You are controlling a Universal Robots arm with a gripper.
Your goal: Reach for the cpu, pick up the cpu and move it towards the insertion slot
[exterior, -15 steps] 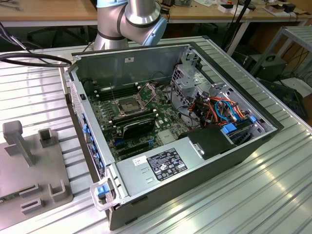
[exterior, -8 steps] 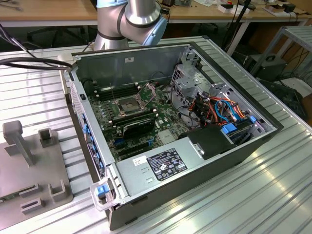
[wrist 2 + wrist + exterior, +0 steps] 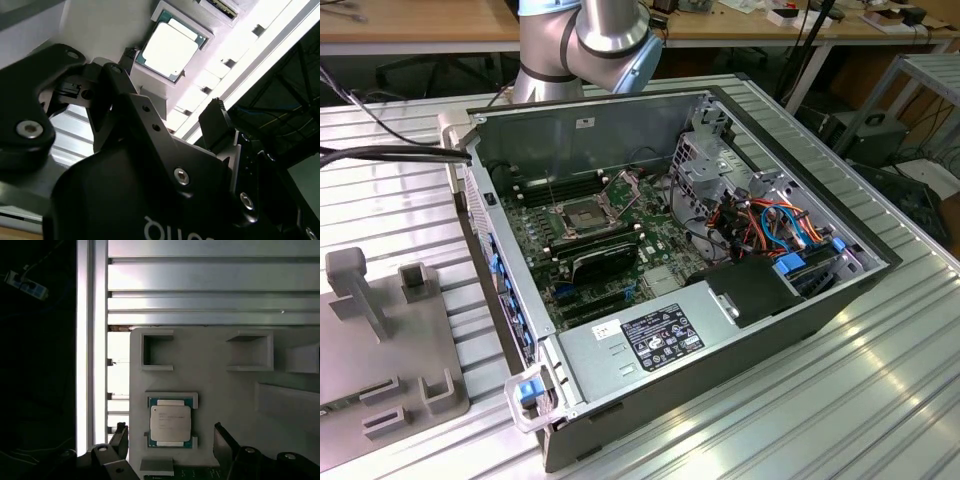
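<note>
Hovering my gripper [image 3: 169,430], jaws wide and empty, over the cpu [image 3: 170,422]; it looks light, stiff, fragile, so I'd pinch opposite edges.

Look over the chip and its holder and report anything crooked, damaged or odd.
Nothing stands out. The cpu lies flat and square in its pocket on the grey holder, with no visible damage. The open gripper hangs over it, one finger to each side, apart from the chip.

Open computer case [image 3: 590,130] on ribbed table [image 3: 840,400]
We see a grey fixture plate [image 3: 360,345] beside it; inside, perhaps drive cables [image 3: 775,222].
</note>
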